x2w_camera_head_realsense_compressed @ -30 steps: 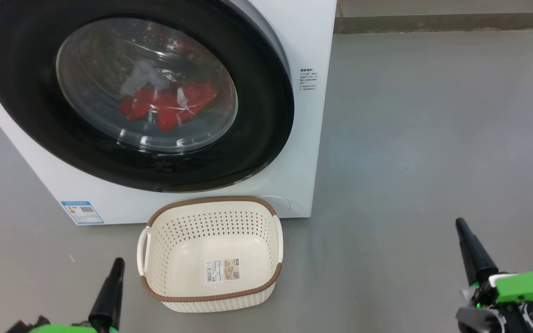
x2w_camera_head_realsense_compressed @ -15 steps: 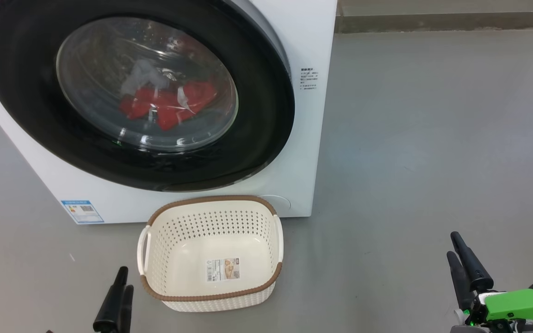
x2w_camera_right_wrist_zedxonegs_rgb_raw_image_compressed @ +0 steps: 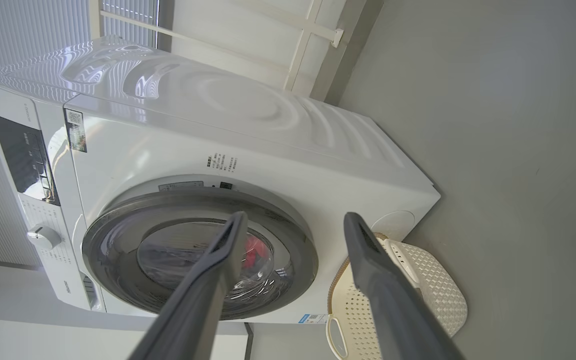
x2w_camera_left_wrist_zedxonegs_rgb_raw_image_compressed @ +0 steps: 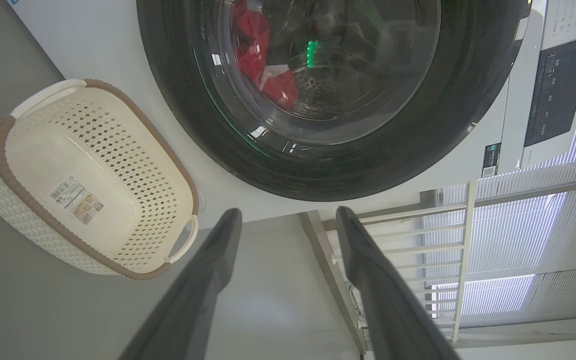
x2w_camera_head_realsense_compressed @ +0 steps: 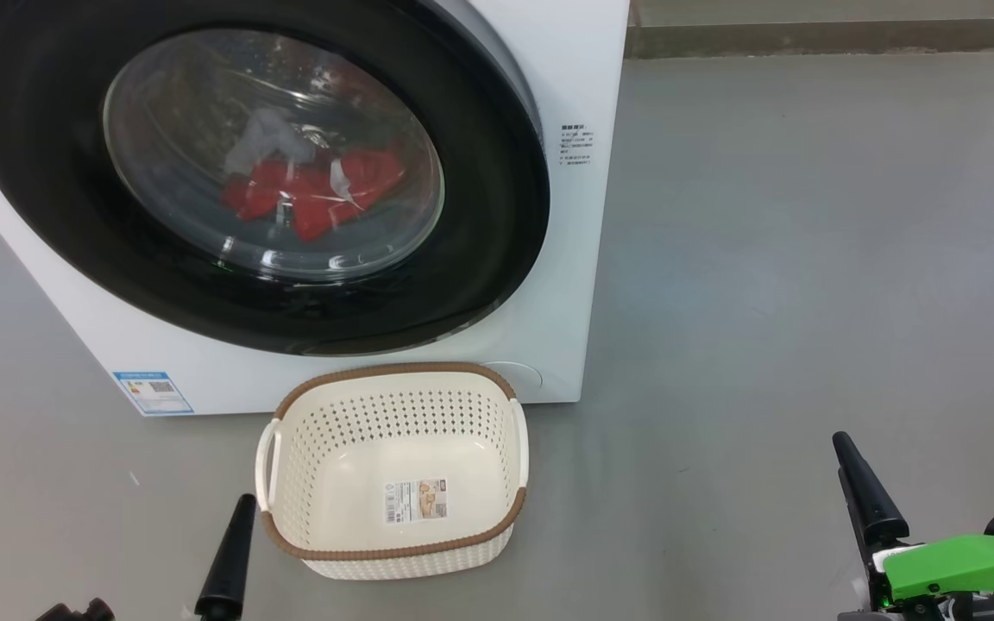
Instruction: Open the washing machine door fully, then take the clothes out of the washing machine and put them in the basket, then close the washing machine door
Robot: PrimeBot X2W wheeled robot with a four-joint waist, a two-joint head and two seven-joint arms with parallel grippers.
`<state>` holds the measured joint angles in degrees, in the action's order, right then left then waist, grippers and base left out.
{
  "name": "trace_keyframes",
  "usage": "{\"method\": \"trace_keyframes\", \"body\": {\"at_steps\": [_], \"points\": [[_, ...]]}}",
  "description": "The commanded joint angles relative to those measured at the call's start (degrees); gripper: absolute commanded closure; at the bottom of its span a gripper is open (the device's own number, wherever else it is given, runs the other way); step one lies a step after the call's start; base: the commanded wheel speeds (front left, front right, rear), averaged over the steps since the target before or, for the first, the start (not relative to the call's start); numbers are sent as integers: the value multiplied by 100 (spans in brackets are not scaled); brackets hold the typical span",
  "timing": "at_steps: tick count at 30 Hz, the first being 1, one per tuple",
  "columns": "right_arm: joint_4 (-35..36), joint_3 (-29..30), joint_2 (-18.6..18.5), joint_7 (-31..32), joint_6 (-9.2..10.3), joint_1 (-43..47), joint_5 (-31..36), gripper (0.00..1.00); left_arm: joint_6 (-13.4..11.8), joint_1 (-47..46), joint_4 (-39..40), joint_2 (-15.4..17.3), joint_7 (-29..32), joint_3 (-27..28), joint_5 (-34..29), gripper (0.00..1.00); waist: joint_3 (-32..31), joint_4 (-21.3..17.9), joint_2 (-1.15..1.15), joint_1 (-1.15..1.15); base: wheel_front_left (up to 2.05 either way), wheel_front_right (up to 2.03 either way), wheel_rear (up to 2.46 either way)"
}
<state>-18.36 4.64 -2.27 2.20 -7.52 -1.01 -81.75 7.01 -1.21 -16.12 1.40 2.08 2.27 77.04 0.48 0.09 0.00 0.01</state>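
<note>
1. We see the washer [x2w_camera_head_realsense_compressed: 579,285] standing on the grey floor [x2w_camera_head_realsense_compressed: 808,259]; its door [x2w_camera_head_realsense_compressed: 40,190] lies shut against the washer's front.
2. The clothes [x2w_camera_head_realsense_compressed: 316,200] are inside the washer, behind the door glass; they are red pieces, with a greyish piece just above them in the head view.
3. The basket [x2w_camera_head_realsense_compressed: 393,550] stands mouth up on the floor just in front of the washer, below the door's lower edge; a label lies on its bottom.
4. A blue sticker [x2w_camera_head_realsense_compressed: 152,392] sits low on the washer's front, to the left of the basket.
5. Our left gripper [x2w_camera_left_wrist_zedxonegs_rgb_raw_image_compressed: 288,214] hangs in front of the washer, near the basket; its fingers [x2w_camera_left_wrist_zedxonegs_rgb_raw_image_compressed: 203,280] are spread and touch neither door nor basket.
6. Our right gripper [x2w_camera_right_wrist_zedxonegs_rgb_raw_image_compressed: 294,217] hangs out to the right of the washer's front, well apart from it; its fingers [x2w_camera_right_wrist_zedxonegs_rgb_raw_image_compressed: 393,300] are spread too, aimed towards the door and clear of it.
</note>
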Motion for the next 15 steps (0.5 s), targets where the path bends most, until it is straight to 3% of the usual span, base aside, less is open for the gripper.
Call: {"method": "trace_keyframes", "body": {"at_steps": [1, 15], "points": [[184, -57, -127, -79, 0, -103, 232, 0, -15, -74, 198, 80, -69, 32, -252, 0, 2, 0, 0, -1, 0, 0, 0], [233, -202, -223, -297, 0, -70, 1387, 0, -185, -33, 331, 86, -288, -147, -1414, 0, 18, 3, 0, -1, 0, 0, 0]]}}
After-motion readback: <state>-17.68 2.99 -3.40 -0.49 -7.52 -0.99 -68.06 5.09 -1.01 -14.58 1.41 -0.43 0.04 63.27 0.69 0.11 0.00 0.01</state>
